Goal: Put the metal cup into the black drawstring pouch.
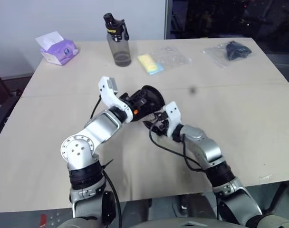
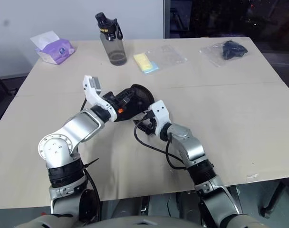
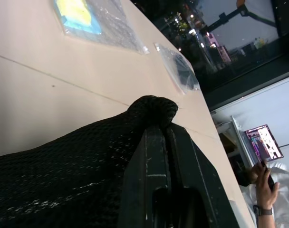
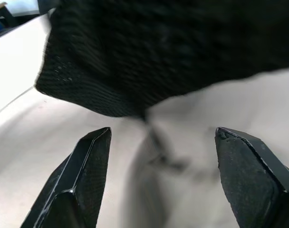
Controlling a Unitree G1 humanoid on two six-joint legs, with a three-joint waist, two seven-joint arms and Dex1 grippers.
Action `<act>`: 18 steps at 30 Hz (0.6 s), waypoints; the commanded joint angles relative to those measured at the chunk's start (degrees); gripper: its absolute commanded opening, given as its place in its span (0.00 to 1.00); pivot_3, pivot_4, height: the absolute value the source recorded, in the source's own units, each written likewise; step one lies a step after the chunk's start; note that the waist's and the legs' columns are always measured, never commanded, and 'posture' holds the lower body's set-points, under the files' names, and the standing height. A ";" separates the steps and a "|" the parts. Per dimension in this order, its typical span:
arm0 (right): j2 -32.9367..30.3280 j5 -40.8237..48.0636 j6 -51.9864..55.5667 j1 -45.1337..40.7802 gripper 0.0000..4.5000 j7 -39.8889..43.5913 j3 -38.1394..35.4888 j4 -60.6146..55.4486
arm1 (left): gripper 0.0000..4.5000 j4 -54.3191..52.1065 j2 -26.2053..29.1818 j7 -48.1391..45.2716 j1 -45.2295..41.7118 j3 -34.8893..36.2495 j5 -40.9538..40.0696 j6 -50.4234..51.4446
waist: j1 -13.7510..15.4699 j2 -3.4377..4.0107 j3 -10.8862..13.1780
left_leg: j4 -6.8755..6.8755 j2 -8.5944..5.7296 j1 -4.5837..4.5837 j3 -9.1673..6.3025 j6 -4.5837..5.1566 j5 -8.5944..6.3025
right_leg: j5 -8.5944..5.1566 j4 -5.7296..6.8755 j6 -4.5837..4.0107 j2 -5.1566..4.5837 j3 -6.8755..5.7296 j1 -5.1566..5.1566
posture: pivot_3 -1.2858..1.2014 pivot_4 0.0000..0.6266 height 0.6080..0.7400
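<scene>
The left gripper, pressed together on the soft black mesh drawstring pouch, holds it above mid-table, bulging far-right, while the right gripper stands spread just below.

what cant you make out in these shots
- Metal cup: whether it sits inside the black drawstring pouch; the fabric hides the inside in both eye views.
- Pouch mouth and cords: left wrist view, covered by the shut left gripper.
- Pouch underside: right wrist view, blurred above the open right gripper.
</scene>
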 commanded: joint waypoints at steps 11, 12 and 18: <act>-0.49 -3.30 -2.89 0.11 0.15 -1.36 -0.82 -2.96 | 0.00 -1.24 1.87 0.46 0.89 -2.03 -2.60 -3.90 | -0.02 0.00 0.00 | 0.00 -0.01 0.00 0.04 0.00 0.00 | 0.00 -0.03 0.00 -0.01 0.03 0.00 | 0.52 0.24 1.00; -1.41 -4.83 -3.96 -0.09 0.05 -1.65 -0.31 -2.81 | 0.00 -1.19 1.95 0.33 1.03 -2.12 -2.49 -4.00 | -0.02 0.00 0.00 | 0.00 -0.01 0.00 0.05 0.00 0.00 | 0.00 -0.03 0.01 -0.01 0.03 0.00 | 0.52 0.24 1.00; -9.21 -14.13 -10.79 -1.32 0.02 -6.31 -2.17 -3.89 | 0.00 -1.73 2.77 -0.09 2.37 -2.36 -2.01 -5.43 | 0.03 0.01 0.01 | 0.00 -0.02 -0.01 0.07 -0.01 0.01 | -0.01 -0.07 0.01 -0.02 0.05 0.01 | 0.52 0.24 1.00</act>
